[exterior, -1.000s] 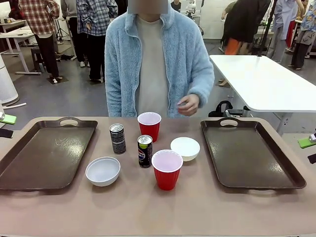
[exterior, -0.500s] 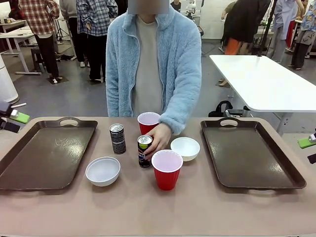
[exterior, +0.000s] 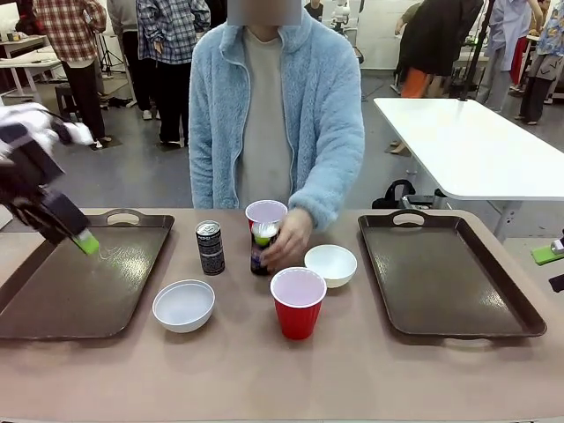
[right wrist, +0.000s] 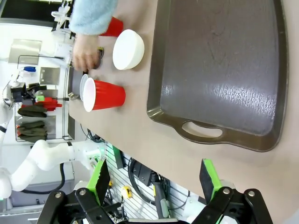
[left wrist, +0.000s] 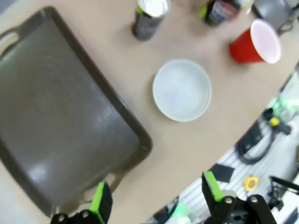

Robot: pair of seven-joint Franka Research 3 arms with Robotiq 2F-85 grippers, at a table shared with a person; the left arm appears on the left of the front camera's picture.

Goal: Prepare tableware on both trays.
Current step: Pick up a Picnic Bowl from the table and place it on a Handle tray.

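Observation:
Two dark brown trays lie at the left (exterior: 53, 300) and right (exterior: 458, 308) of the table. Between them stand a dark can (exterior: 210, 248), a far red cup (exterior: 266, 211), a near red cup (exterior: 298, 304) and two white bowls (exterior: 183, 305) (exterior: 330, 264). The person's hand (exterior: 286, 240) grips the second can (exterior: 261, 240) just off the table. My left gripper (exterior: 79, 236) hangs open above the left tray (left wrist: 60, 116), its fingers (left wrist: 100, 203) bare, with one bowl (left wrist: 182, 90) ahead. My right gripper (right wrist: 154, 179) is open and bare beyond the right tray's (right wrist: 219, 70) handle end.
The person in a light blue fleece (exterior: 278, 106) stands at the far edge, leaning over the middle. A white table (exterior: 476, 141) stands behind on the right. Bare tabletop (exterior: 264, 379) runs along the near edge.
My left arm has swung in from the left edge and now hangs over the left tray. The person's hand reached down, took hold of the middle can and lifted it slightly.

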